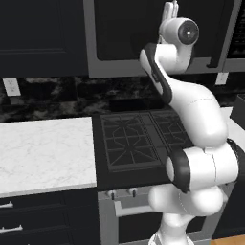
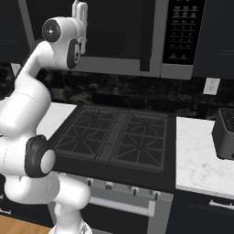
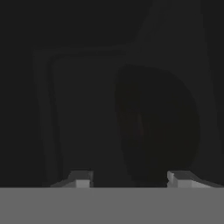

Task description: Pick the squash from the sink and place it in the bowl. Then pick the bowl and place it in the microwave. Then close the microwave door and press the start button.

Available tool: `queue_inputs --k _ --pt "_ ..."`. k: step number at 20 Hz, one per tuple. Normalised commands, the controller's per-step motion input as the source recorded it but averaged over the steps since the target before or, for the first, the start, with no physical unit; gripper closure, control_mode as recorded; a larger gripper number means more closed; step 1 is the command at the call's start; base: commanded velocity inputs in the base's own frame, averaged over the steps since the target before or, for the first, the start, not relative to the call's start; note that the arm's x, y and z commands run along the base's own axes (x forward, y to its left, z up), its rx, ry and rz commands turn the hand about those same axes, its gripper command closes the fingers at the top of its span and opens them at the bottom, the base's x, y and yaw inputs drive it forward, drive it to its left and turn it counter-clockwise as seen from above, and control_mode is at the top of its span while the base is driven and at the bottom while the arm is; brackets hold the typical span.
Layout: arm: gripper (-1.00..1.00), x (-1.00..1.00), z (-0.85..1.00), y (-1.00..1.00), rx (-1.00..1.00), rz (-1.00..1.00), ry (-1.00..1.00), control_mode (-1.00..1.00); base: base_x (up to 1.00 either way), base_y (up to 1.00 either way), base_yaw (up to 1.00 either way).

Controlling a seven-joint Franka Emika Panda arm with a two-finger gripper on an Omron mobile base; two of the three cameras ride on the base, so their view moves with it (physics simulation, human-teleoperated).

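Note:
The microwave (image 2: 114, 32) hangs above the stove, and its dark glass door (image 1: 124, 33) stands shut in its grey frame. The control panel (image 2: 180, 32) sits right of the door's vertical handle (image 2: 145, 36). My gripper (image 2: 80, 10) is raised in front of the middle of the door, pointing forward at the glass. Its fingertips (image 3: 83, 179) stand wide apart in the hand view, open, with nothing between them. A dim rounded shape (image 3: 157, 127) shows behind the glass, probably the bowl. The squash is hidden and the sink is out of view.
A black gas cooktop (image 2: 119, 137) lies below the microwave, with the oven handle (image 2: 121, 205) at its front. White marble counter (image 1: 43, 153) runs to its left. A dark toaster (image 2: 225, 135) stands on the counter at the right, under a wall outlet (image 2: 211, 85).

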Motion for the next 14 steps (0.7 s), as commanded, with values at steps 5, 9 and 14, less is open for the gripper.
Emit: queue_inputs --k 5,9,14 --pt "-1.0 0.56 -0.2 -0.23 0.09 0.11 0.0 -1.0 0.0 0.0 0.0" --pt "-1.0 -0.7 -0.3 -0.43 0.08 0.15 -0.18 -1.0 0.0 0.0 0.0" --pt "-1.0 -1.0 -0.28 -0.59 0.08 0.13 -0.27 -1.0 0.0 0.0 0.0"
